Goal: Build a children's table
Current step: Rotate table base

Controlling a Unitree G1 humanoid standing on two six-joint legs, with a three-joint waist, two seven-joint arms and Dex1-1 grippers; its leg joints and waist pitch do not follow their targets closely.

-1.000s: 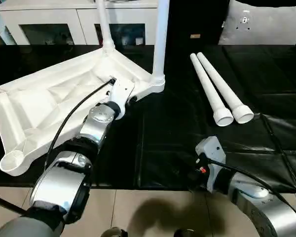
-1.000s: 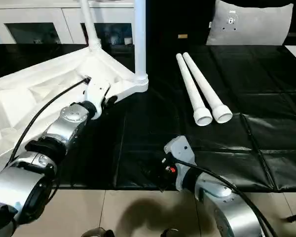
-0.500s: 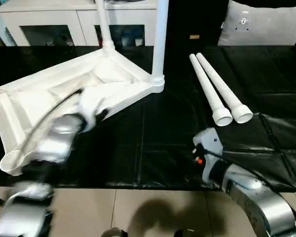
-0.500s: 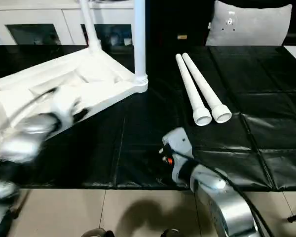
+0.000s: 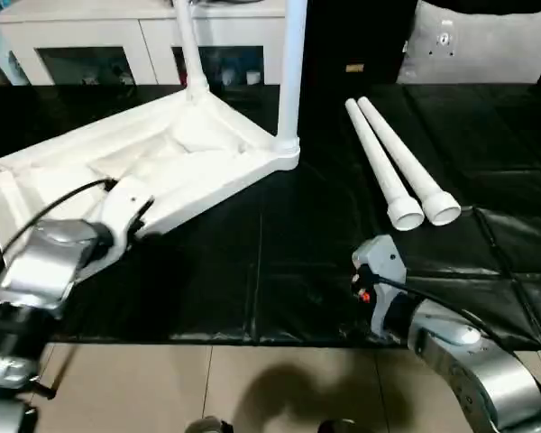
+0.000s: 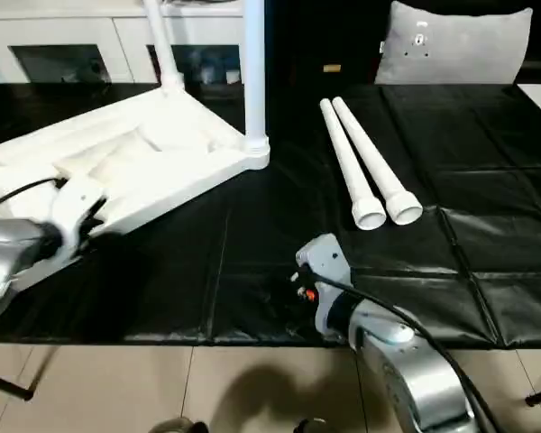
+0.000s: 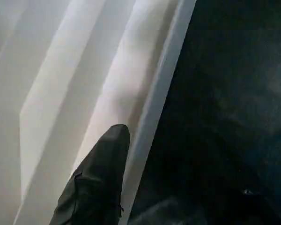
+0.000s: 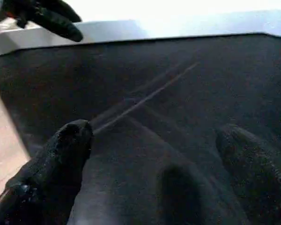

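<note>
Hovering spread wide, right gripper (image 8: 150,140); left gripper (image 5: 144,212), half-open, beside tabletop (image 5: 90,162).

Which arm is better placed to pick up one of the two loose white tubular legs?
Right, probably: the two loose legs lie on its side, and the right gripper stands open and empty over the black cover. The left gripper sits at the white tabletop's edge.

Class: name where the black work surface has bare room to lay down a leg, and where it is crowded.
Free: the strip between the upturned tabletop and the two loose legs; also right of those legs. Crowded: the left side, under the tabletop and the left gripper.
</note>
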